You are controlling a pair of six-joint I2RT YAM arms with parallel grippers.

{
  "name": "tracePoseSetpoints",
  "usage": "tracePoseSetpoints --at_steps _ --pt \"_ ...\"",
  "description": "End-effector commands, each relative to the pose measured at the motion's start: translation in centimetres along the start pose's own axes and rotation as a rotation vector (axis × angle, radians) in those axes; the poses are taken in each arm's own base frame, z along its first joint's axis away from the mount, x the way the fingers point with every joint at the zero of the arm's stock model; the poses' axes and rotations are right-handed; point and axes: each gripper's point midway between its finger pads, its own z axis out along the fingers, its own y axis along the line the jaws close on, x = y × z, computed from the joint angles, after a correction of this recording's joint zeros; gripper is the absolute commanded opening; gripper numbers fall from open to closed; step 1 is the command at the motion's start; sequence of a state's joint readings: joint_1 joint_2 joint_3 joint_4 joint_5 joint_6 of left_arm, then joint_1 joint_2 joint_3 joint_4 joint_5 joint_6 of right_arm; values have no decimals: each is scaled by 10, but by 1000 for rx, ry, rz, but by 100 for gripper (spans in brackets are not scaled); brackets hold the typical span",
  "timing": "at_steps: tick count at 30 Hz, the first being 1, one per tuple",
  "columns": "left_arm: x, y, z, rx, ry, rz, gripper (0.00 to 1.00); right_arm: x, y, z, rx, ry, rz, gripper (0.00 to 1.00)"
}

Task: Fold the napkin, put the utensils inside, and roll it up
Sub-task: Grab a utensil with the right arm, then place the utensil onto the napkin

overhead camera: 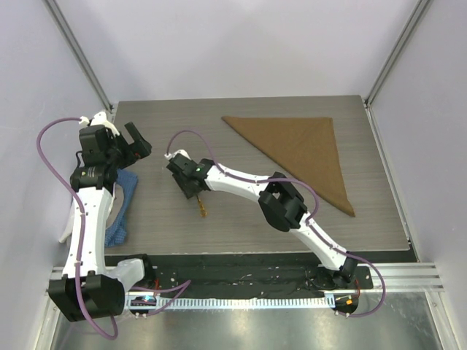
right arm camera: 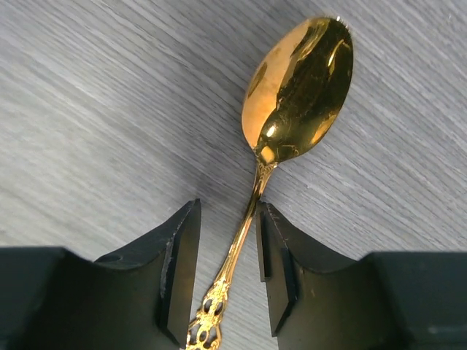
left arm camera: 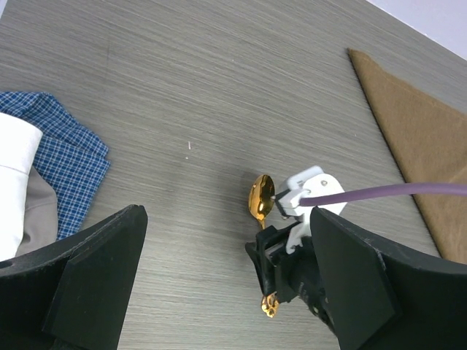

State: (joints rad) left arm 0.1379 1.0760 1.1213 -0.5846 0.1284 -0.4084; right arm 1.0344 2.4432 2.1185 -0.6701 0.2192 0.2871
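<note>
The right claw (right arm camera: 226,219) straddles the spoon (right arm camera: 299,95)
Its fingers sit half-closed around the thin handle, a gap on 1 side, not yet pinching. The napkin (overhead camera: 303,149), a folded triangle, lies at 2 o'clock on the surface (overhead camera: 241,219). The left claw (overhead camera: 139,142) is spread wide at 9 o'clock.

Spoon (left arm camera: 260,198) between cloth heap (left arm camera: 69,164) left, napkin (overhead camera: 303,149) back right.

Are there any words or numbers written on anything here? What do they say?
None can be read.
The spoon, napkin, blue cloth and table show no writing.
The white strip by the arms' bases is too small to tell.
</note>
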Motion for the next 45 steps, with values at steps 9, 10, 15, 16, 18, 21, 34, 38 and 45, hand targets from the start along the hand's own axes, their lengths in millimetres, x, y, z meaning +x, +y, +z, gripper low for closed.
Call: tracePoseSetpoints --at_steps 9,10,15,16,18,21,34,38,45 --pt "-7 -6 -8 33 -34 11 100 36 -24 9 145 110 -64 30" --pt "-6 -6 -7 31 -32 12 100 39 -25 10 148 119 -68 27" --pt "-7 -5 -7 26 -33 13 100 64 -37 14 129 199 -98 1" --pt "-7 -5 -8 25 -34 13 100 62 -44 11 130 199 -97 1" --pt "-7 -5 -8 28 -34 14 100 71 -55 9 133 220 -108 1" --pt "-7 -5 -8 28 -34 14 100 57 -68 -12 103 157 -138 1" --pt "-5 -5 -5 28 -28 10 100 16 -177 -105 103 -61 -177 1" --pt "-4 -5 -4 29 -26 10 100 20 -217 -108 144 -61 -189 1" --pt "-3 -3 -2 25 -19 9 100 11 -290 -106 221 -109 -151 1"
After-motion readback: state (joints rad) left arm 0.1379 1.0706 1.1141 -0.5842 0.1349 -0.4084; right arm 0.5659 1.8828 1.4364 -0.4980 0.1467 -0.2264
